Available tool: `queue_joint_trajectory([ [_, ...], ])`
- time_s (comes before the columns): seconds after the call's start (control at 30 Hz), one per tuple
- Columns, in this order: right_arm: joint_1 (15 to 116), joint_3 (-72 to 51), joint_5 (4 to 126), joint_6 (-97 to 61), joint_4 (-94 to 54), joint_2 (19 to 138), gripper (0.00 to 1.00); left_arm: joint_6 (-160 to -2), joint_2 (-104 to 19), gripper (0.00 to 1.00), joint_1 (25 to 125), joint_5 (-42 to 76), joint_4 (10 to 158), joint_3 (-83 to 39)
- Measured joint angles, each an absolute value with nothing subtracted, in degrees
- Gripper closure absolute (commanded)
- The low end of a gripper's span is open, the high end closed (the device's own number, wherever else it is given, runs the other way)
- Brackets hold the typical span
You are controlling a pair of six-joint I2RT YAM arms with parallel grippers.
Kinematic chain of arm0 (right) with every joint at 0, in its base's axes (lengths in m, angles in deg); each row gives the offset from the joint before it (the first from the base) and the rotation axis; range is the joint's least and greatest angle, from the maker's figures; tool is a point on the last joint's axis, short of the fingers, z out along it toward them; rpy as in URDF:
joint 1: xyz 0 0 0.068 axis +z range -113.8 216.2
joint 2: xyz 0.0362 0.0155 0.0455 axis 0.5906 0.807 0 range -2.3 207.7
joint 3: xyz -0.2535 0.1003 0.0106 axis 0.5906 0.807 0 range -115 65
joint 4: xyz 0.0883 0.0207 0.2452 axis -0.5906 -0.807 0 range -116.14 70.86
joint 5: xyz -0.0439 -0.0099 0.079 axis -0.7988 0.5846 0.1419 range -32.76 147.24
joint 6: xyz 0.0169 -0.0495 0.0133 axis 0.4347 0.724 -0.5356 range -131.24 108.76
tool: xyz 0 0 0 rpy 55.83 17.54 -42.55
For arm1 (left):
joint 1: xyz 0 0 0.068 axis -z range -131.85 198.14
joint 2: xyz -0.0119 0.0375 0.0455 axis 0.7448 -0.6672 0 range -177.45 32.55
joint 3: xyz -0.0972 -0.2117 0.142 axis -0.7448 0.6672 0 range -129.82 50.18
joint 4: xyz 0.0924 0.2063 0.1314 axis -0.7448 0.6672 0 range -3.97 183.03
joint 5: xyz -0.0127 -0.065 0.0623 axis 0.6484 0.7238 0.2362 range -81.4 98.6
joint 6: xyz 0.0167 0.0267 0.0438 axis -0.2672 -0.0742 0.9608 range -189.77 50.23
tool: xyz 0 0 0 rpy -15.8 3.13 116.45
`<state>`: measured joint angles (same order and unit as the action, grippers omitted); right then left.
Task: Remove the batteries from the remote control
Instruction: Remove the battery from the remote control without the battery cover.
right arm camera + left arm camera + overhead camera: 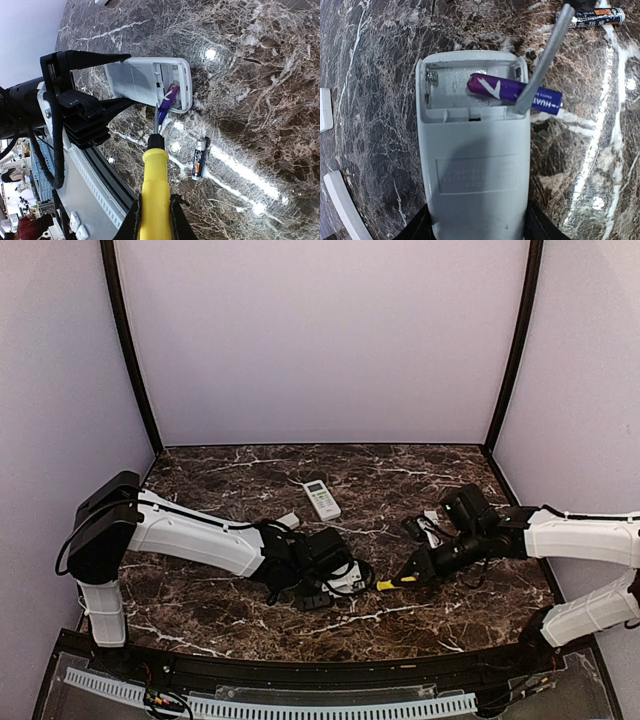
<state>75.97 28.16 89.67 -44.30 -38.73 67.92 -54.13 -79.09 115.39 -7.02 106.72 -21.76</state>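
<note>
My left gripper (pixel 477 227) is shut on a grey-white remote (pixel 475 170) that lies back up with its battery bay open. A purple-blue battery (pixel 512 92) lies tilted in the bay, its right end sticking out over the remote's side wall. My right gripper (pixel 154 217) is shut on a yellow-handled screwdriver (pixel 155 185), whose metal shaft (pixel 542 62) rests against that battery. A black and orange battery (pixel 199 159) lies loose on the table beside the remote; it also shows in the left wrist view (pixel 597 17). In the top view both grippers (pixel 318 575) (pixel 428 562) meet at the table's front centre.
A second white remote (pixel 321 498) lies face up further back at mid-table. One small white cover lies left of the held remote. The dark marble table (pixel 250 475) is walled at the back and both sides.
</note>
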Motion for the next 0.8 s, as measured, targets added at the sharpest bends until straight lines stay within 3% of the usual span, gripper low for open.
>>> queue_joint_trajectory([
  [0.8, 76.0, 30.3, 88.4, -46.2, -44.0, 60.9, 1.00, -54.2, -79.4, 0.71, 115.4, -7.8, 106.7, -22.2],
])
